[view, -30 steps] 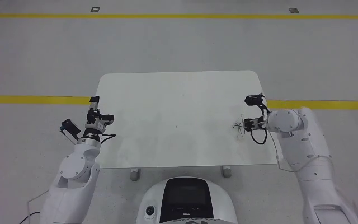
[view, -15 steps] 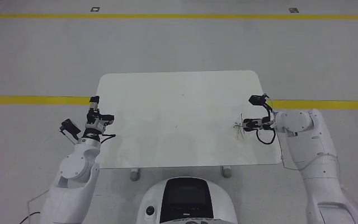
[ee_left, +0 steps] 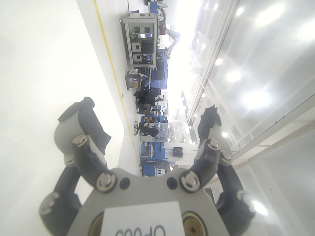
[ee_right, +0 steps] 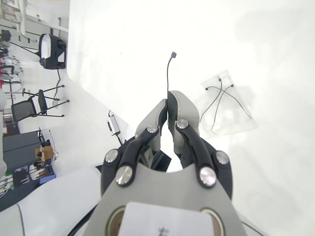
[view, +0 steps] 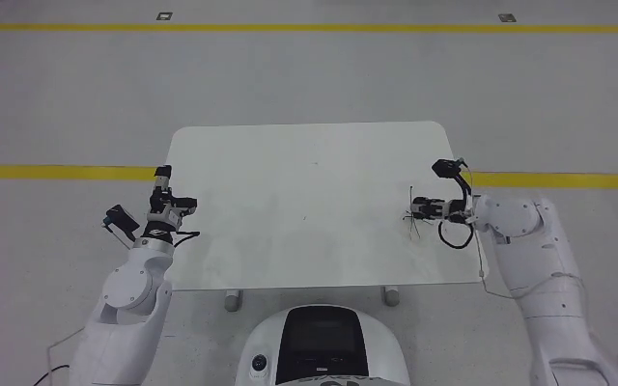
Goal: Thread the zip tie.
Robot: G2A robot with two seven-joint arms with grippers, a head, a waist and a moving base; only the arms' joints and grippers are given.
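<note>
From the top, the right gripper is hanging over the table's right side, near the spare zip ties. The left gripper is sitting at the left edge.

Its own wrist view is showing the left gripper spread wide.

The right wrist view is showing the right gripper pinching one zip tie tight.

The right gripper draws back from the loose ties near the right edge of the table and now sits slightly closer to the table's far side than a second ago. A single zip tie comes up with it, pinched between the closed pads, its small square head sticking out beyond the fingertips. The right gripper shifts slightly inward, further over the table.
</note>
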